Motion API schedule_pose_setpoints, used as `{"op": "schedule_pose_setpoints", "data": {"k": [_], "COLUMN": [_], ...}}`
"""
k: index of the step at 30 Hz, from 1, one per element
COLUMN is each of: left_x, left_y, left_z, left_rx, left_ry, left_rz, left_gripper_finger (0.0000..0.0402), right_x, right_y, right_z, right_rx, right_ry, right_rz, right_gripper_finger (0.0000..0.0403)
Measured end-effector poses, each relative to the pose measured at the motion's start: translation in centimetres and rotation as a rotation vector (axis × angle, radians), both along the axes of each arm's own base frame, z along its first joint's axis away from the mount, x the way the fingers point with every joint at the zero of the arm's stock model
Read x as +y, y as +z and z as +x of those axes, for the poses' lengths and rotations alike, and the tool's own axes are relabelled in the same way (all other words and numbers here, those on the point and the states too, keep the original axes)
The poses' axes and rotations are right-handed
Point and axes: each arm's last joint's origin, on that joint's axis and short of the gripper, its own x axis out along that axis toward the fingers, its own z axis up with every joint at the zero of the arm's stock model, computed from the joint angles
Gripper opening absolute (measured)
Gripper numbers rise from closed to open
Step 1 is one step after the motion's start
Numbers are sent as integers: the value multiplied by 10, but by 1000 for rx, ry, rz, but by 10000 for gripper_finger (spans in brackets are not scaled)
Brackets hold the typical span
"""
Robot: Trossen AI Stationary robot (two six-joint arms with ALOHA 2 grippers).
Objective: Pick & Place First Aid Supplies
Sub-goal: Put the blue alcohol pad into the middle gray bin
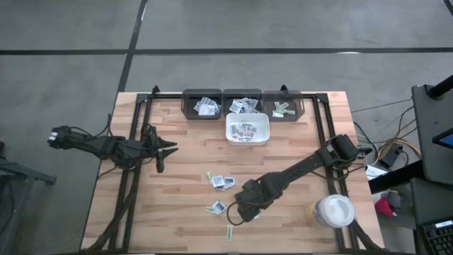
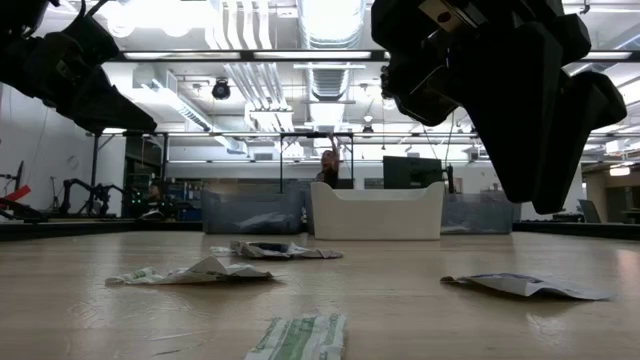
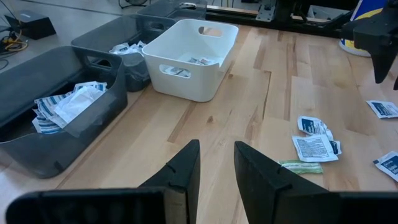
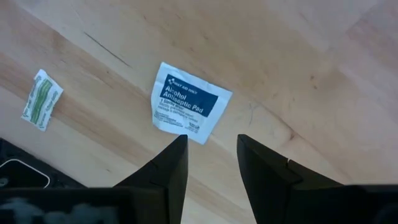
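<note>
My right gripper (image 4: 211, 165) hangs over the near part of the surface (image 1: 297, 149), pointing straight down, its two fingers spread with nothing between them. Just beyond the fingertips lies an alcohol antiseptic pad (image 4: 189, 104), flat on the wood, white with a blue panel. I judge I am lined up above it because a flat packet can only be pinched from overhead. A green-printed strip (image 4: 41, 99) lies near it, apart from the pad.

More first aid packets (image 1: 221, 182) are scattered near my right gripper, well apart from the white tray (image 1: 248, 139) that already holds several. Behind the tray stand three dark bins (image 1: 243, 113) with sorted supplies, so the loose ones likely belong there.

My left gripper (image 1: 168, 149) waits at the left side, fingers a narrow gap apart and empty. A white-lidded jar (image 1: 334, 210) stands by my right arm.
</note>
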Motion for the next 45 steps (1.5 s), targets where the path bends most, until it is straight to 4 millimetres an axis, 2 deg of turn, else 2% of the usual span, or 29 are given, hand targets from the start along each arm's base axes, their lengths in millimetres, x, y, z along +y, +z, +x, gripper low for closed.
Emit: {"op": "schedule_pose_setpoints", "data": {"k": [17,24,34,41,45], "left_x": [0,0,0,0,0], "left_y": [0,0,0,0,0], "left_z": [0,0,0,0,0], "left_rx": [1,1,1,2,2], "left_ry": [-1,-1,-1,-1,-1], "left_rz": [2,2,2,2,2], "left_gripper_finger": [94,94,94,94,94], "right_x": [4,5,0,1,4], "right_y": [-4,-16,-36,-36,-28], "right_z": [-1,-1,-15,-13,-7], "right_rx": [-10,-46,28,10,-30], "right_ry": [-24,-65,-107,-113,-113], "right_rz": [11,37,10,21,39], "right_gripper_finger": [141,141,125,122,125]}}
